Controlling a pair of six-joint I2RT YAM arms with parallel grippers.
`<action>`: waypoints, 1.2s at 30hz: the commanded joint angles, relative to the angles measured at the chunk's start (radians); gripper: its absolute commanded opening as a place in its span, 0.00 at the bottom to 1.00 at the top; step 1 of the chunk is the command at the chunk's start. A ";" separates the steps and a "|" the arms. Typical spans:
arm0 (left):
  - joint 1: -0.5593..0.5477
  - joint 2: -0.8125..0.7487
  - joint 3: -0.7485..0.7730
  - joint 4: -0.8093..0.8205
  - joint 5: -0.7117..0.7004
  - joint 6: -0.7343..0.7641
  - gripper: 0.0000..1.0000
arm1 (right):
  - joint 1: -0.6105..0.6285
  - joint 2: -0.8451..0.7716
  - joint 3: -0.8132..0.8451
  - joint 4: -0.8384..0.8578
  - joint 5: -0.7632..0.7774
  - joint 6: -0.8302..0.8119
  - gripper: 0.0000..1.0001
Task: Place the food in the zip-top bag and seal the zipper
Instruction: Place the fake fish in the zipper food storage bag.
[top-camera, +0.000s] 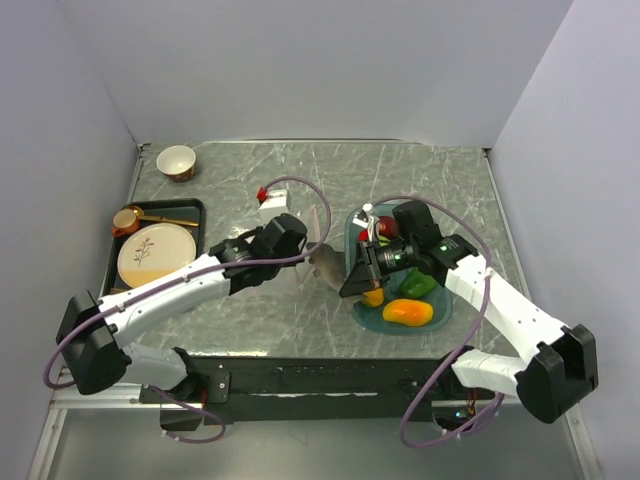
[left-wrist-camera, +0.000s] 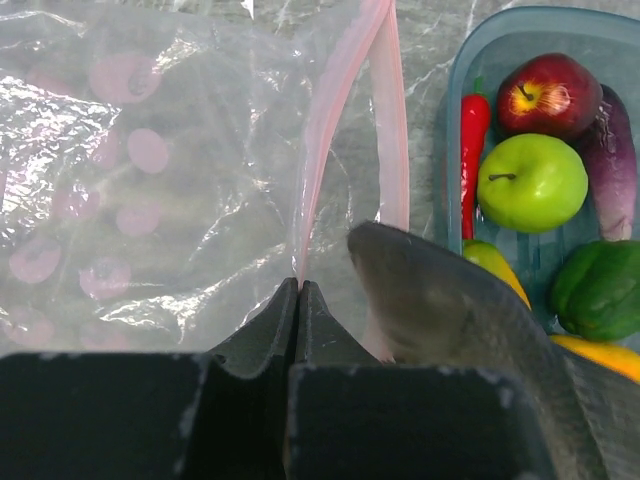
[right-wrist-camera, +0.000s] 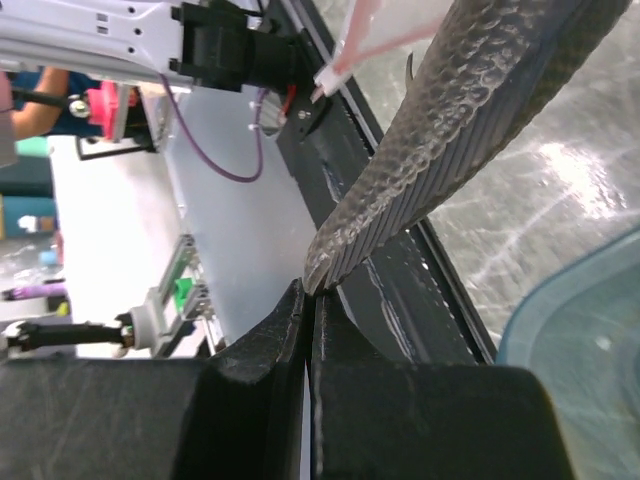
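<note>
You were at the loading step: nothing had gone into the zip-top bag yet, and it lay crinkled at the middle of the table, its mouth facing the teal tray at about 3 o'clock from it in the top view. Your left gripper had its jaws pressed together on one lip of the zipper, which ran up from the fingertips toward 1 o'clock in the left wrist view. The other lip slanted away behind a grey textured fish, and your right gripper was closed with that fish's tip pinched at its seam. So the mouth stood as a narrow V, too tight for fruit, I would judge. All the food but the fish sat in the tray: dark red apple, green apple, red chili, purple eggplant, green pepper and an orange mango. The next move called for the left to keep hold of its lip while the right put the fish into the bag, let go and went for a fruit.
</note>
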 joint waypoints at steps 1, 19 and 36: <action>-0.009 -0.073 -0.050 0.081 0.046 0.088 0.01 | 0.006 0.044 0.008 0.131 -0.074 0.036 0.00; -0.055 -0.177 -0.151 0.212 0.229 0.194 0.01 | 0.006 0.318 0.089 0.392 -0.113 0.241 0.01; -0.099 -0.185 -0.113 0.184 0.146 0.176 0.01 | 0.060 0.437 0.195 0.271 -0.097 0.152 0.06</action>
